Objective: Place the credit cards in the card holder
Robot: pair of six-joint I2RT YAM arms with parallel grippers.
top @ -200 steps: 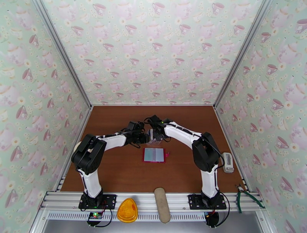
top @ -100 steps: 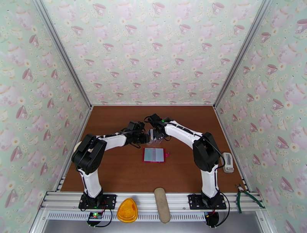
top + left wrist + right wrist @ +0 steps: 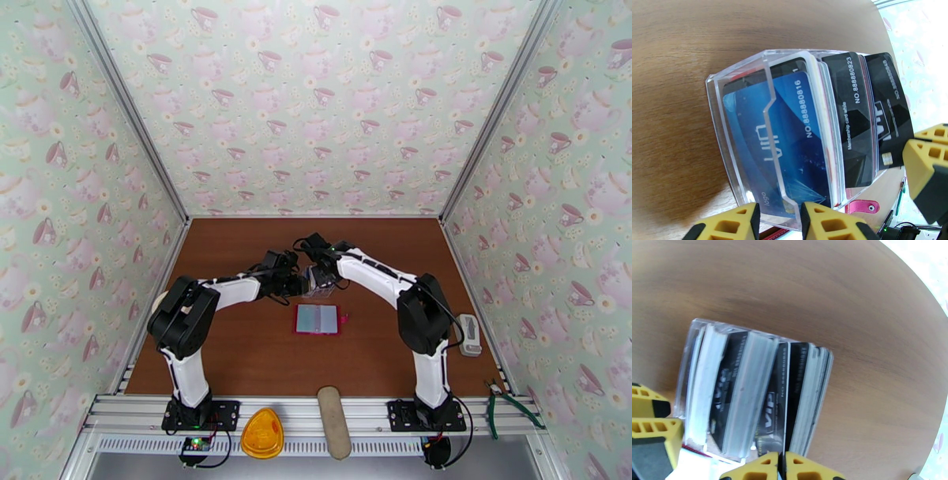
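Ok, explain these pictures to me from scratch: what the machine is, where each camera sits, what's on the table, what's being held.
These are two white robot arms bolted at the table's near edge, each ending in a two-finger gripper. The wide picture comes from a fixed camera above and behind them. The two close-ups come from cameras on the wrists, so the yellow blocks there are the fingers. On the brown table lies an open red wallet, and just beyond it a clear stand packed with cards. The left gripper clamps the stand's wall, apparently to steady it. The right gripper looks closed on the edge of a black card in the stand, probably to pull it out.
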